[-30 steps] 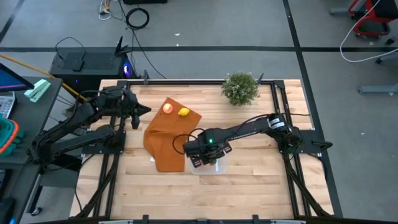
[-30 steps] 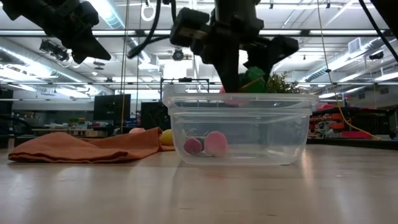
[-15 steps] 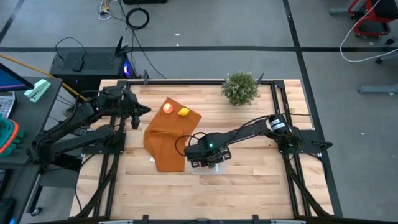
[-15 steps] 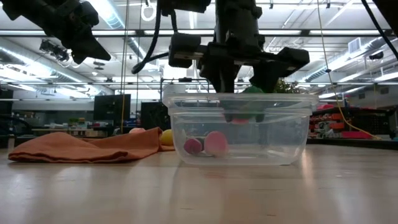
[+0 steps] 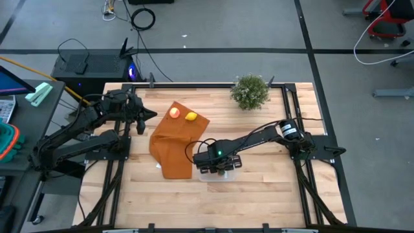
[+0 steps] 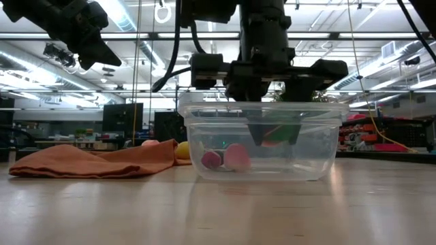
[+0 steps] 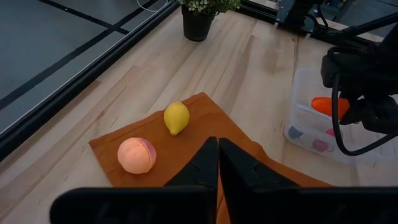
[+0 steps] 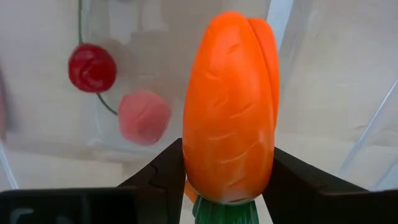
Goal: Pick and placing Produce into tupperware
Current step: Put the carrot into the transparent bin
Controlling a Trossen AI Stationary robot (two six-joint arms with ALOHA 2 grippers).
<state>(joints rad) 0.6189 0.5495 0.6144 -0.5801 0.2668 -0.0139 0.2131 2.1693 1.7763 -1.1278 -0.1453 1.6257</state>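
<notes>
Carrot [image 8: 231, 102] sits clenched in the right pincer [image 8: 227, 168], lowered inside the tupperware [image 6: 262, 139]; left pincer [image 7: 216, 163] waits closed.

right hand [image 6: 272, 133] holds the carrot [image 6: 278, 137] inside the tupperware [image 6: 320, 146].

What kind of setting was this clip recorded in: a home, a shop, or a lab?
Most likely a robotics lab or workshop. The wooden table sits in a metal frame on a grey floor with loose cables; the low view shows strip lights and open ceiling ducts; a computer box stands beside the table.
</notes>
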